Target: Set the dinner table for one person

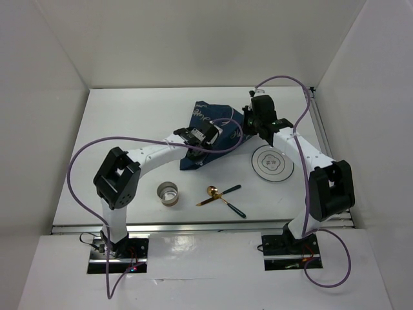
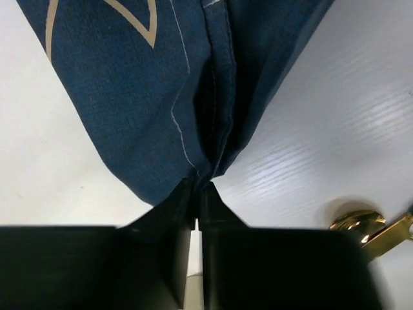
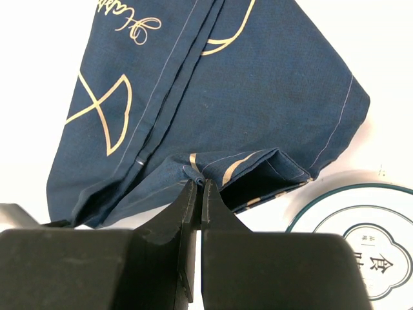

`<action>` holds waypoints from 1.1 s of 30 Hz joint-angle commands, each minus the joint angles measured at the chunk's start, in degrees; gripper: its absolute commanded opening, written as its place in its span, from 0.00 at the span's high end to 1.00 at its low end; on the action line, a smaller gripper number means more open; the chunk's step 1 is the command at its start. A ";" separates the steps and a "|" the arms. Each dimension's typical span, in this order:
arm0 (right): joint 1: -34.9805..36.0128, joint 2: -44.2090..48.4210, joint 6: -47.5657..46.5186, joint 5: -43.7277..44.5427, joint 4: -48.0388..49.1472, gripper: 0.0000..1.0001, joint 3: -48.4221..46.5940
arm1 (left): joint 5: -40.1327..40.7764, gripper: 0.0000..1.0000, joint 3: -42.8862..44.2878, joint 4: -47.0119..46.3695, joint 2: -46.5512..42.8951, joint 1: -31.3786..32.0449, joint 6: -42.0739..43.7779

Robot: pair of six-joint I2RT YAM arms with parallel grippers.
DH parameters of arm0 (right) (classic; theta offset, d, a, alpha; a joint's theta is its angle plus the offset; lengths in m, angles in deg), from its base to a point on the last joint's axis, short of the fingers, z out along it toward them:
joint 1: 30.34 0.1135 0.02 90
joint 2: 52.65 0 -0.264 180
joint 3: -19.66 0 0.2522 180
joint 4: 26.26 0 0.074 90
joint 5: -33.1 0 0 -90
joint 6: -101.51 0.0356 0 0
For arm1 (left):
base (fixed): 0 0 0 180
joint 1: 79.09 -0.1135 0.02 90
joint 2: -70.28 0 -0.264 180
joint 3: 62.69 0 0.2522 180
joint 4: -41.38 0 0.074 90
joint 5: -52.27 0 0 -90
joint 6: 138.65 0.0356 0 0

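Your left pincer [image 2: 197,187] is clenching on a gathered edge of the placemat [image 2: 148,97], its two dark fingers pressing together with the cloth pinched at their tips. Your right pincer [image 3: 199,184] is grasping the same placemat [image 3: 258,97] at a folded-over hem, its jaws closing tight on the fabric.

The table [image 1: 129,123] is filling the centre of the overhead frame, white and flat, with a metal rail running along its near edge at the bottom and another down its right side.

On it, the placemat [image 1: 208,113] is lying bunched and creased in the upper middle of the overhead frame, navy with pale line drawings, rather than lying flat. The left pincer [image 1: 197,139] is gripping it from the lower left, and the right pincer [image 1: 248,123] is gripping it from the right.

Just right of the cloth and below the right pincer, a white plate [image 1: 271,161] with a dark ring is sitting on the table; in the right wrist view its rim [image 3: 361,239] is showing at the lower right, close to the cloth's corner.

Below the cloth, a gold spoon [image 1: 211,191] is lying crossed with a dark-handled utensil [image 1: 236,209]. A round metal cup [image 1: 169,192] is standing to their left, apart from them.
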 commanded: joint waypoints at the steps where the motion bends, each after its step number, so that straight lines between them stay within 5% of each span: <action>1: -0.42 2.17 -0.10 0.04 0.14 1.00 -1.44 | 2.59 0.91 4.01 -0.56 0.81 0.14 -0.23; 2: -0.42 2.69 -0.10 0.04 0.14 1.00 -1.44 | 3.64 0.99 4.63 0.40 0.81 0.14 -0.24; 5: -0.42 2.70 -0.10 0.56 -0.39 1.00 -1.44 | 5.85 1.00 7.95 2.95 0.28 -0.38 -1.82; 11: -2.26 1.30 -1.94 0.04 0.84 1.00 -4.33 | -4.77 1.00 15.43 6.56 -4.38 -10.91 -5.68; 19: -4.90 -8.72 -6.07 -1.90 -0.03 1.00 -29.69 | -30.69 1.00 55.47 16.85 7.05 -32.43 -13.23; 21: -4.90 -8.73 -7.74 -2.51 0.75 1.00 -30.97 | -39.73 1.00 51.07 13.09 4.25 -36.40 -18.85; 24: -5.43 -3.30 -7.74 -3.74 5.31 1.00 -24.76 | -48.35 1.00 25.61 -4.20 -8.65 -42.47 -26.05; 25: -5.43 -1.54 -7.74 -4.35 6.98 1.00 -17.94 | -48.90 1.00 15.54 -9.21 -13.21 -43.35 -26.95; 33: -4.90 12.96 -2.57 -8.31 12.27 1.00 9.50 | -50.50 1.00 -20.57 -19.96 -26.07 -45.12 -30.21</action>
